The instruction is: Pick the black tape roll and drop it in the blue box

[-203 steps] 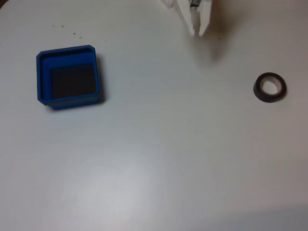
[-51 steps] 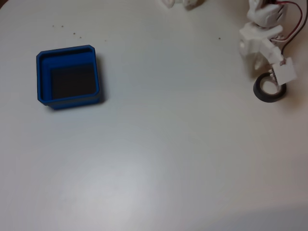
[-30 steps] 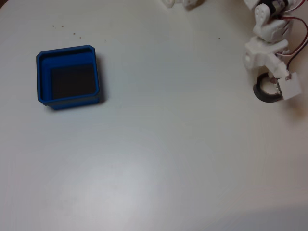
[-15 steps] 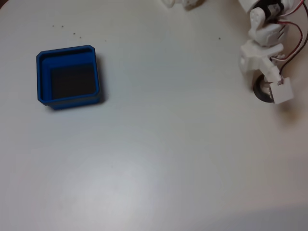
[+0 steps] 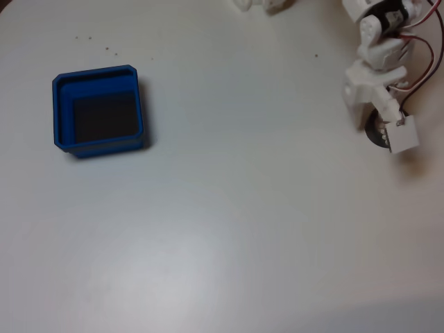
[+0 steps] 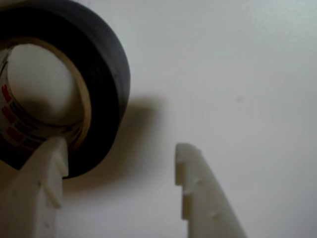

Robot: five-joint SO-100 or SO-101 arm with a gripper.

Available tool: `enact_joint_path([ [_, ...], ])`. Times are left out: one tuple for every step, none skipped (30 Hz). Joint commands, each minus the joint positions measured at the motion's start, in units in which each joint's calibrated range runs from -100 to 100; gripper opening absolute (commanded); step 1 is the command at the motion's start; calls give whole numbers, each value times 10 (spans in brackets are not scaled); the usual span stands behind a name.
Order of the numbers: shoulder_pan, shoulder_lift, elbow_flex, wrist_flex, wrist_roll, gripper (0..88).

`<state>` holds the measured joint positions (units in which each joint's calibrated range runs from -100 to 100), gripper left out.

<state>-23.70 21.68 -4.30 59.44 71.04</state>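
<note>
The black tape roll (image 6: 106, 74) lies flat on the white table, its beige core showing in the wrist view at upper left. My white gripper (image 6: 119, 148) is open: the left fingertip (image 6: 52, 153) stands at the roll's inner rim, while the right fingertip (image 6: 188, 156) is outside on bare table, so the roll's wall sits between them. In the fixed view the gripper (image 5: 378, 125) hangs over the roll (image 5: 373, 132) at the right edge and hides most of it. The blue box (image 5: 62, 111) sits far off at the left, with nothing on its dark floor.
Red and black wires (image 5: 424, 66) loop beside the arm at the top right of the fixed view. A white part of the arm's base (image 5: 263, 4) pokes in at the top edge. Wide bare white table lies between the roll and the box.
The arm swung from the top middle to the roll at the right and came down on it. Over the last second the gripper shifted slightly left, covering more of the roll.
</note>
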Motion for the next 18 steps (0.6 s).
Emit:
enact_joint_path([
  [-2, 3, -41, -13, -3, 202],
  [-2, 6, -41, -14, -3, 202],
  [-3, 8, -41, -14, -3, 202],
  [-3, 8, -41, -14, -3, 202],
  [-3, 8, -41, -14, -3, 202],
  [-3, 8, -41, -14, -3, 202],
  [-4, 8, -41, -14, -3, 202],
  [-4, 8, -41, -14, -3, 202],
  [-4, 8, -41, -14, -3, 202],
  [-4, 8, -41, -14, -3, 202],
  [-4, 8, -41, -14, -3, 202],
  [-4, 8, -41, -14, -3, 202],
  [-4, 8, -41, -14, -3, 202],
  [-5, 8, -41, -14, -3, 202],
  [-5, 8, -41, -14, -3, 202],
  [-6, 8, -41, -14, -3, 202],
  [-9, 8, -41, -14, -3, 202],
  [-14, 8, -41, -14, -3, 202],
])
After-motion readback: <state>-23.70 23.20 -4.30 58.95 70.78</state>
